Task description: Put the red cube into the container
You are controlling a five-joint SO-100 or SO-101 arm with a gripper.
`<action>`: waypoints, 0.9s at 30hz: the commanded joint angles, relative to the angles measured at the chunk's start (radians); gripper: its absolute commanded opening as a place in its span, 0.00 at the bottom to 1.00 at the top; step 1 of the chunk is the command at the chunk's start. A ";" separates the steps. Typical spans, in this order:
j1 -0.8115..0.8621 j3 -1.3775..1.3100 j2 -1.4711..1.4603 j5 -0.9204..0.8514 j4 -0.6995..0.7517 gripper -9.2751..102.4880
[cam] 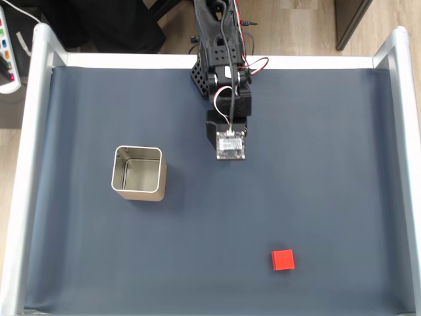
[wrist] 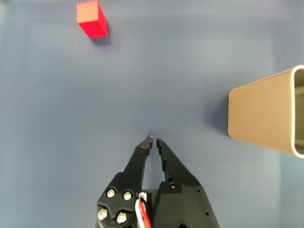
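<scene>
The red cube (cam: pixel 283 259) lies on the dark blue mat toward the front right in the fixed view; the wrist view has the cube (wrist: pixel 91 19) at its top left, far ahead of the fingers. The container (cam: pixel 138 193), a square silvery tin with nothing in it, stands upright at the left of the mat. Its outer wall (wrist: pixel 261 118) shows at the right edge of the wrist view. My gripper (wrist: pixel 153 140) hovers over bare mat between the two, shut with its tips almost touching and nothing held. In the fixed view my arm (cam: pixel 223 79) reaches in from the top centre.
Raised white rails border the mat on the left (cam: pixel 29 171), the right (cam: pixel 402 131) and the back (cam: pixel 309 62). Open mat (cam: pixel 217 224) lies between tin and cube. Beyond the rails is wooden floor with dark furniture.
</scene>
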 commanded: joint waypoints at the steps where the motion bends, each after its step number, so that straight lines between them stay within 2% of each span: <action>1: -0.041 -0.216 -0.130 0.043 -0.040 0.08; 6: -0.094 -0.479 -0.373 0.046 -0.038 0.08; 14: -0.137 -0.758 -0.658 -0.077 -0.046 0.10; 21: -0.138 -0.937 -0.859 -0.169 -0.095 0.21; 27: -0.132 -1.086 -1.035 -0.181 -0.112 0.32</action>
